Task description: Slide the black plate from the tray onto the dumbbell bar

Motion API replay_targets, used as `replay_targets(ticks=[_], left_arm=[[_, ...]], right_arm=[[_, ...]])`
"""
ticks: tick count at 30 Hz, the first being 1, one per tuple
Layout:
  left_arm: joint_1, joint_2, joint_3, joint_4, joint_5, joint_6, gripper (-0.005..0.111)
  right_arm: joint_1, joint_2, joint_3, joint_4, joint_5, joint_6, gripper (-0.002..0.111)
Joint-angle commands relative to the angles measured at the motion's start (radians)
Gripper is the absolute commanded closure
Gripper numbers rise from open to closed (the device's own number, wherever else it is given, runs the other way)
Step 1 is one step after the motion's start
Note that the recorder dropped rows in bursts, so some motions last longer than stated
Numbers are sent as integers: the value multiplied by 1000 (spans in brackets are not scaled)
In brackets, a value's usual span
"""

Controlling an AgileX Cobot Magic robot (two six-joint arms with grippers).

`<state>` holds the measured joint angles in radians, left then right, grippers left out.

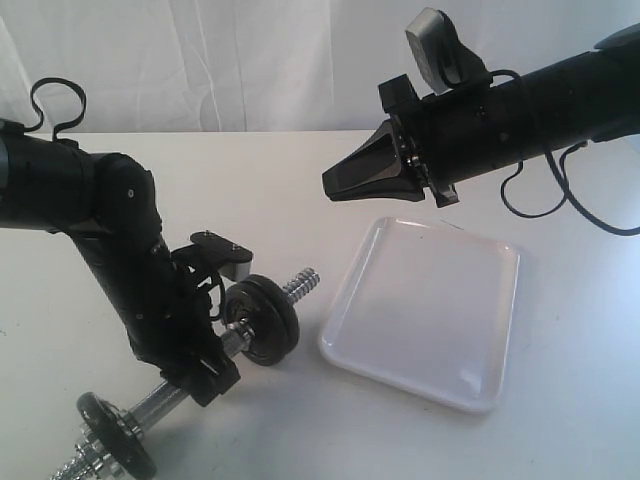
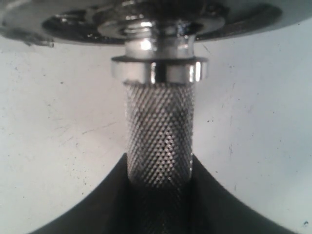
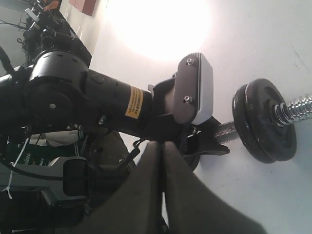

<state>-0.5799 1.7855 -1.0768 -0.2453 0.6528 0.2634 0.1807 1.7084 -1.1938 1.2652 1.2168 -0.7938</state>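
Observation:
My left gripper (image 1: 208,372) is shut on the knurled chrome grip of the dumbbell bar (image 1: 165,398), seen close up in the left wrist view as the dumbbell bar (image 2: 159,122) between the jaws of the left gripper (image 2: 159,168). Two black discs sit pressed together near the bar's threaded end; the outer, thicker one with a recessed ring looks like the black plate (image 1: 270,318) (image 3: 274,127). The white tray (image 1: 430,300) holds nothing. My right gripper (image 1: 330,186) (image 3: 162,145) hangs shut and empty above the tray's far left corner.
Another thin black disc (image 1: 116,436) sits at the bar's near end by the table's front edge. A cable (image 1: 560,190) loops under the right arm. The left arm (image 3: 73,97) fills much of the right wrist view.

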Motion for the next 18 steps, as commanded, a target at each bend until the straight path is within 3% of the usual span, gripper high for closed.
replay_targets(ticks=[1, 18], left_arm=[[-1, -30, 0, -46, -55, -6, 107], [-1, -32, 0, -67, -92, -4, 107]], right_arm=[[2, -10, -3, -9, 4, -14, 108], [2, -10, -3, -33, 4, -10, 108]])
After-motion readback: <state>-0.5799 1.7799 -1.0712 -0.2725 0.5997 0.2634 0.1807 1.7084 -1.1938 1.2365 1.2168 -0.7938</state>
